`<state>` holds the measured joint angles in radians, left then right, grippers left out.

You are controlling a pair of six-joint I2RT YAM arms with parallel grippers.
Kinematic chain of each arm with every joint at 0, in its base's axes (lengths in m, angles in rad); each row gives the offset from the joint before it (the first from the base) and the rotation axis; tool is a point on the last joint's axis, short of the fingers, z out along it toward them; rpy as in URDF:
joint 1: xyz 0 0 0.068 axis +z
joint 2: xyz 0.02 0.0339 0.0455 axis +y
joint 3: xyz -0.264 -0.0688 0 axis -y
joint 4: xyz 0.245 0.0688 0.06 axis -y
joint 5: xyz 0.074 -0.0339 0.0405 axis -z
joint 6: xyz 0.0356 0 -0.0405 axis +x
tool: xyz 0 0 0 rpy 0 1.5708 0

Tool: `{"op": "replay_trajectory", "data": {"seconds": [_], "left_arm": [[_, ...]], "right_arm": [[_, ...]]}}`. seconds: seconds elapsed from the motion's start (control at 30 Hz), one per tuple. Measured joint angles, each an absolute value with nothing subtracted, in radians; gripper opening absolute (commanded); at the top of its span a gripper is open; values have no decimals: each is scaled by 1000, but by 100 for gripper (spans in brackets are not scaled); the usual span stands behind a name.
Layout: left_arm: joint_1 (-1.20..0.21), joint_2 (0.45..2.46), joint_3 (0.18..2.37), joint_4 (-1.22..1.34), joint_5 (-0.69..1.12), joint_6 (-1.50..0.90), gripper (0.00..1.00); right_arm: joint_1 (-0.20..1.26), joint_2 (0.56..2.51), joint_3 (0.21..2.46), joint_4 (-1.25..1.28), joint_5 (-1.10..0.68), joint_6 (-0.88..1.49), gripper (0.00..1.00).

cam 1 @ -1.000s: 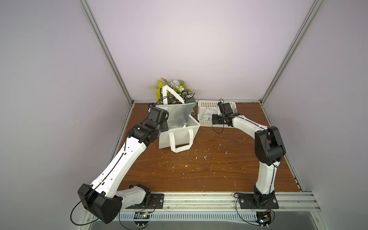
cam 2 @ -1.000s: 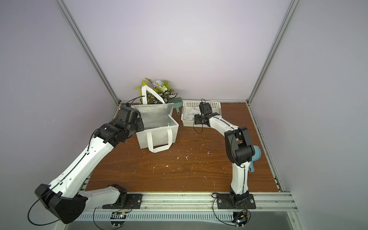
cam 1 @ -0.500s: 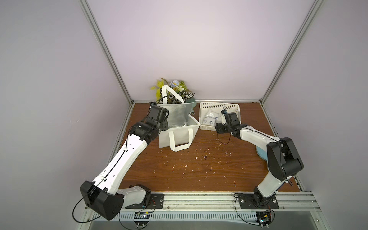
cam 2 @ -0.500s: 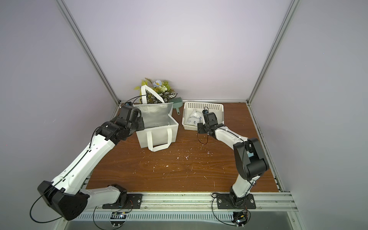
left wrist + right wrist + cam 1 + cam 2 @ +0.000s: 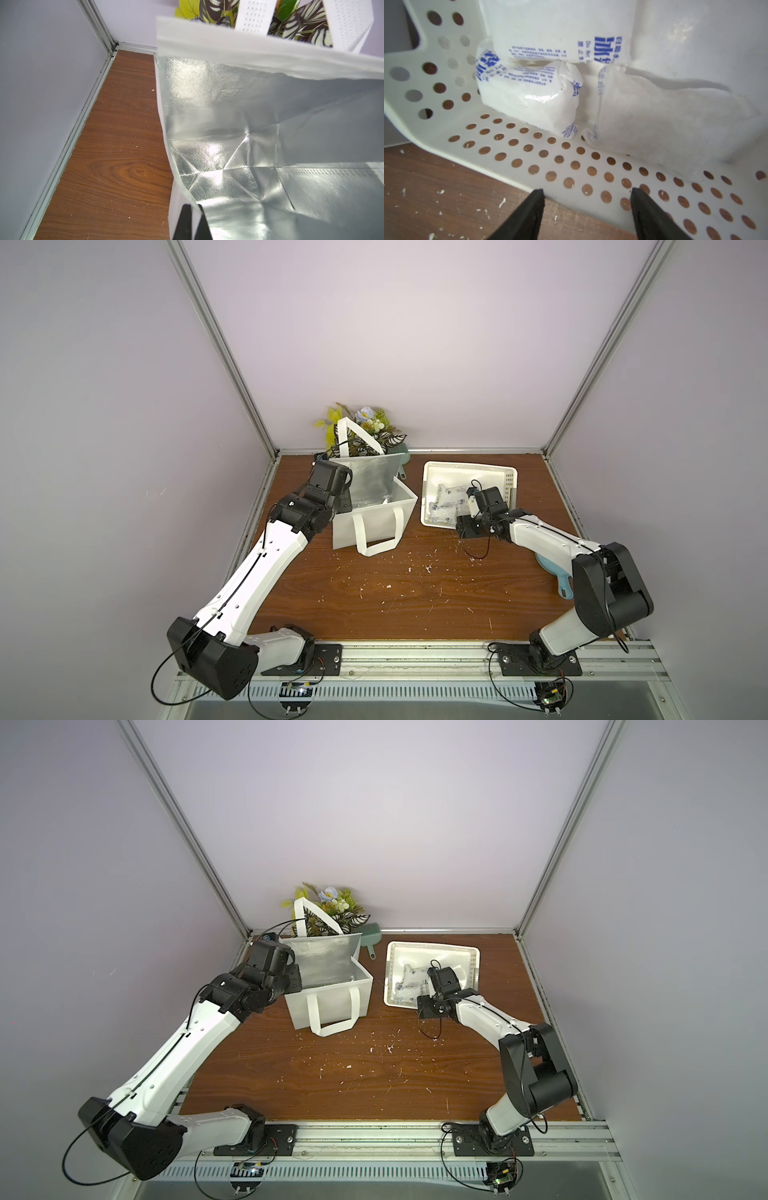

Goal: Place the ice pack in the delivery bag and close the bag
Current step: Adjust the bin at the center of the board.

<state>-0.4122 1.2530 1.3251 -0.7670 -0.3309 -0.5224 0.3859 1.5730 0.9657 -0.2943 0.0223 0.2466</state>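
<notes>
The delivery bag (image 5: 374, 522) (image 5: 328, 1002) stands open at the back left, its silver lining (image 5: 270, 124) showing. My left gripper (image 5: 194, 207) (image 5: 345, 499) is shut on the rim of its left side wall. Three ice packs, white pouches with blue print, lie in the white perforated basket (image 5: 509, 481) (image 5: 571, 166): one ice pack (image 5: 529, 97) (image 5: 451, 499) is nearest, another (image 5: 560, 31) leans behind it, and a third (image 5: 664, 120) lies beside it. My right gripper (image 5: 586, 191) (image 5: 465, 514) is open and holds nothing. It hangs over the basket's near wall, short of the packs.
An artificial plant (image 5: 361, 431) stands behind the bag, with a green brush (image 5: 371, 936) beside it. A light blue dustpan (image 5: 552, 572) lies by the right arm. White crumbs (image 5: 390, 572) are scattered over the wooden table. Walls close in the back and both sides.
My right gripper has drawn back from above the basket to its near edge, and its jaws have widened. The basket has shifted and looks tilted. The left gripper stays on the bag.
</notes>
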Motion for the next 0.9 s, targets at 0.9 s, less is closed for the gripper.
{"op": "replay_trajectory", "data": {"seconds": [0.9], "left_arm": [[-412,1228,1325,-767,-314,-500,0]], "right_arm": [[378,1942,1495,-357,103,154,96]]}}
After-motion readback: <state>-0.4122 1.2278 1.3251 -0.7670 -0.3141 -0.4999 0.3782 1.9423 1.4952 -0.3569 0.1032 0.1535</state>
